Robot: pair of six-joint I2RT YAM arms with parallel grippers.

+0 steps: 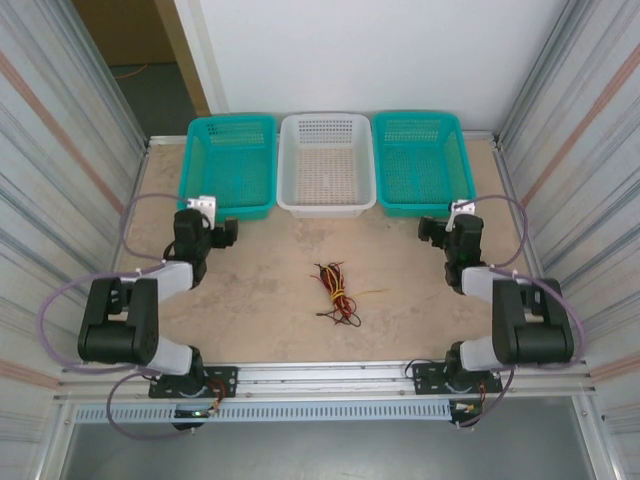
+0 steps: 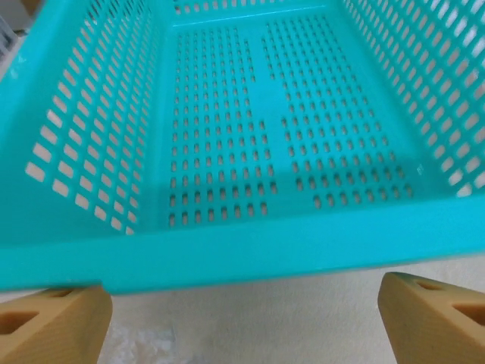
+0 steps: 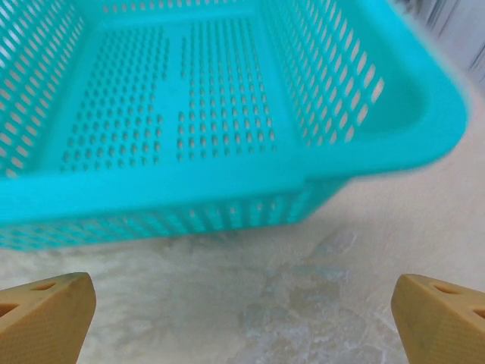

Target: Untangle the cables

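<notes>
Ribbed metal walls [image 1: 60,150] close in both sides of a pale, mottled desk [image 1: 260,290], with a plain white wall [image 1: 380,50] behind it and an aluminium rail [image 1: 330,375] along its near edge. 3 perforated baskets stand in a row at the far edge, side by side: a left teal basket [image 1: 230,165], a white basket [image 1: 327,165] and a right teal basket [image 1: 423,165]. The cables [image 1: 335,292], red, black and pale yellow, lie in 1 small tangled heap on the bare desk near its middle, well apart from the baskets and from both arms. The left claw [image 2: 242,326] hovers just before the left teal basket, fingers spread wide, holding nothing. The right claw [image 3: 242,318] faces the right teal basket's near corner, likewise wide apart and empty.
</notes>
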